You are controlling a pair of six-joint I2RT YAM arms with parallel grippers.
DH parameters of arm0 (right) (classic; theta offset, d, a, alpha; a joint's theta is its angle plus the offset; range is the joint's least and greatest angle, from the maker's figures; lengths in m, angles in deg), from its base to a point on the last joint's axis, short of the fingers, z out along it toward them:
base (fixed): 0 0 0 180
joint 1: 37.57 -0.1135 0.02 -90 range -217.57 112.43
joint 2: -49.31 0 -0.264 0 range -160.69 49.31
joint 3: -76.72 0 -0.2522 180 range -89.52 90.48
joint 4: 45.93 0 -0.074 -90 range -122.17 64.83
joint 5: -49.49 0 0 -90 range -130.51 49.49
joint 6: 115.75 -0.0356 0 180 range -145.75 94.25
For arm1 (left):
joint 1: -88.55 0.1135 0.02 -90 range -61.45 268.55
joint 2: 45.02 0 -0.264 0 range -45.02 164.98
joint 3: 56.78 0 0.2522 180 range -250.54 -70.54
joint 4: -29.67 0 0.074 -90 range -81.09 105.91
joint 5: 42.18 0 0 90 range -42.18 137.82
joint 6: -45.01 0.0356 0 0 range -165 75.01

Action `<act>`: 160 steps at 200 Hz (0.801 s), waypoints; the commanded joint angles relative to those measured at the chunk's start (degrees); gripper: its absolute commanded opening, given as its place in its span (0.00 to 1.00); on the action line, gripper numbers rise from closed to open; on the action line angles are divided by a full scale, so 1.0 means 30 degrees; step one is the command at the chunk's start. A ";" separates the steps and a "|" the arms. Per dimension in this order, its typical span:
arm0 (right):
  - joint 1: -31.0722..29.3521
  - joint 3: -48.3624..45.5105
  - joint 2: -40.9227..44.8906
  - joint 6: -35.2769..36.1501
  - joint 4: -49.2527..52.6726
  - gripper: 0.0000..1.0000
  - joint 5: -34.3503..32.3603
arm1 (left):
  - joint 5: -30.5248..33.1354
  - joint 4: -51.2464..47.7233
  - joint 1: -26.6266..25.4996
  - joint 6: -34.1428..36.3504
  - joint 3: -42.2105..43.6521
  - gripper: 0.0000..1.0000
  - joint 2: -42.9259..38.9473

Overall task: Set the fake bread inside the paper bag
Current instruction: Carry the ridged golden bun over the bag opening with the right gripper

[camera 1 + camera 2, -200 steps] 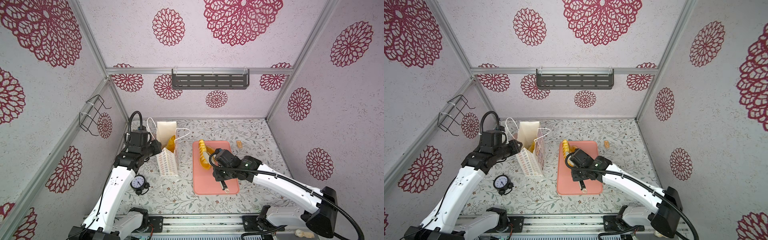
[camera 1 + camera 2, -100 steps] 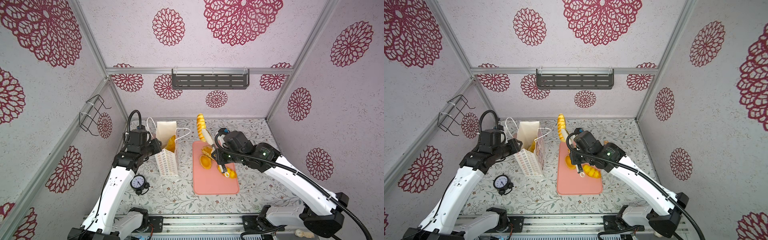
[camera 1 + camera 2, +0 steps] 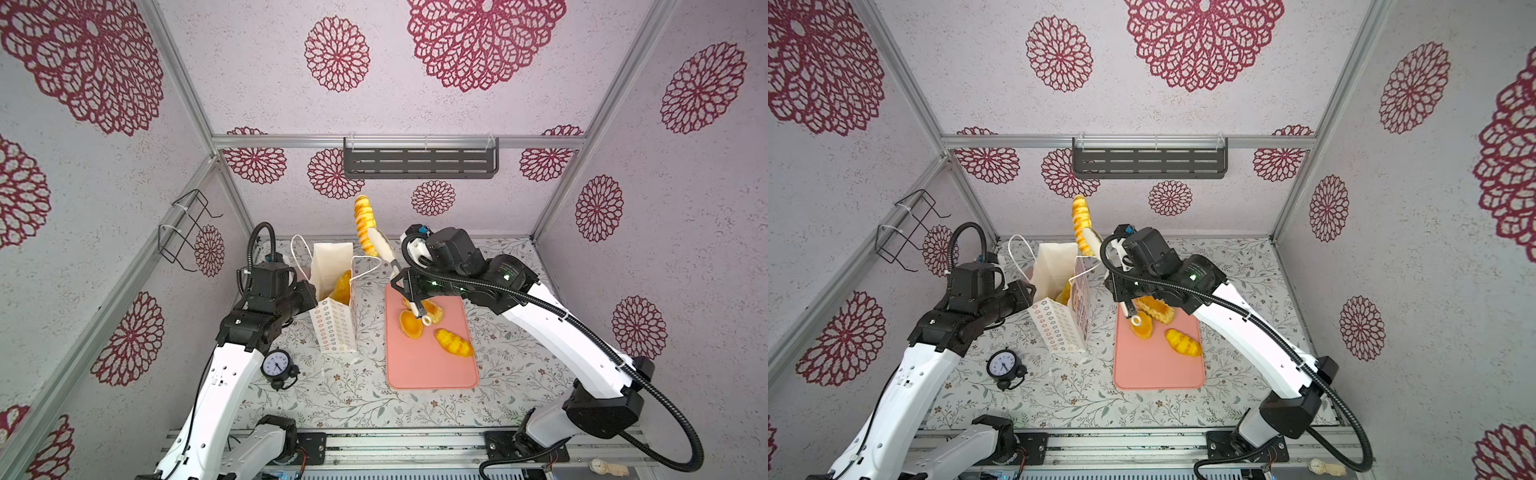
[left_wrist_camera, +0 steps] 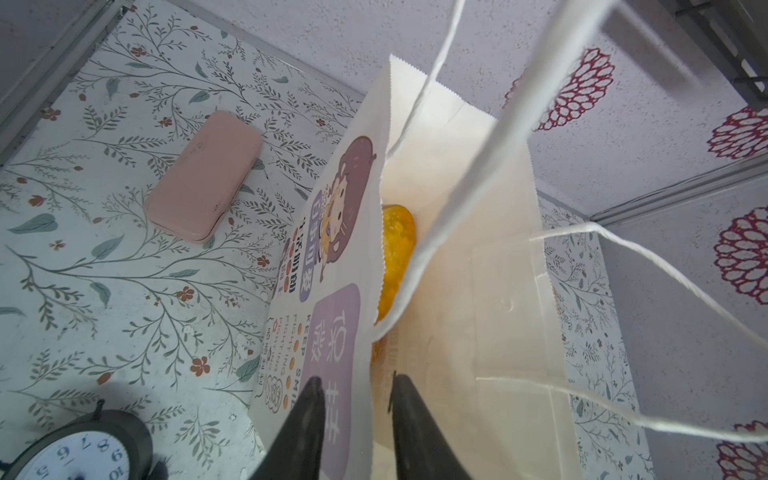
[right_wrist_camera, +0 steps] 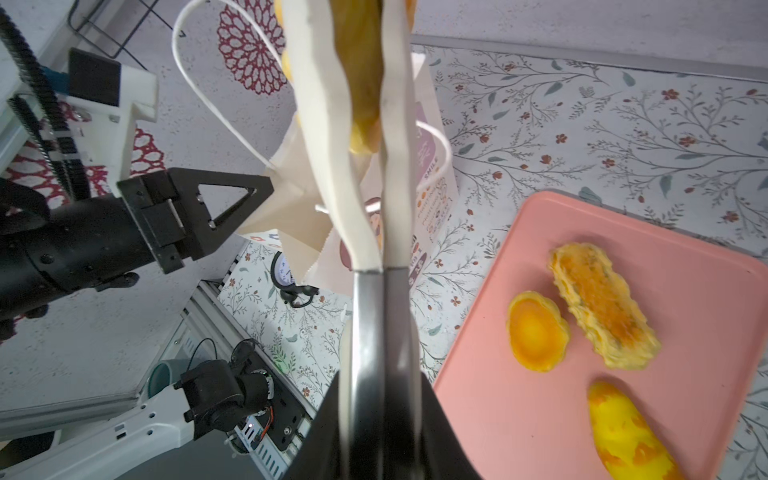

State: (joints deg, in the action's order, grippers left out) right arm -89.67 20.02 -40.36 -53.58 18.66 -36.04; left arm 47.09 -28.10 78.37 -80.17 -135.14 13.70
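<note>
The white paper bag (image 3: 334, 332) stands upright left of the pink tray (image 3: 428, 370), with one orange bread (image 4: 397, 249) inside it. My left gripper (image 4: 357, 380) is open, one finger on the printed front and the other inside the bag's mouth, a gap showing between them. My right gripper (image 3: 409, 286) is shut on white-tipped tongs (image 5: 365, 187). The tongs clamp a long ridged loaf (image 3: 365, 224) in the air, just beyond the bag's right rim. A round tart (image 3: 410, 325), a flat ridged bread (image 3: 434, 311) and a yellow roll (image 3: 454, 343) lie on the tray.
A small black alarm clock (image 3: 276, 365) stands in front of the bag, beside my left arm. A pink case (image 4: 203, 174) lies on the floral table near the bag. A wire rack (image 3: 187, 228) hangs on the left wall and a dark shelf (image 3: 419, 160) on the back wall.
My right arm has lifted the long loaf in the tongs off the tray and carried it up and left towards the bag. My left gripper has stayed at the bag's rim.
</note>
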 commanded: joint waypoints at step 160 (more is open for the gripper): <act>-0.2112 0.1572 -0.2941 0.1015 0.0034 0.21 -0.0079 | 0.0156 0.0136 0.0110 -0.0209 0.0322 0.05 -0.0208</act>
State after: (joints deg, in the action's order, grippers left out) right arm -95.85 23.21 -49.61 -52.23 20.43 -34.42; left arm 47.26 -28.49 78.37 -80.44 -134.88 13.52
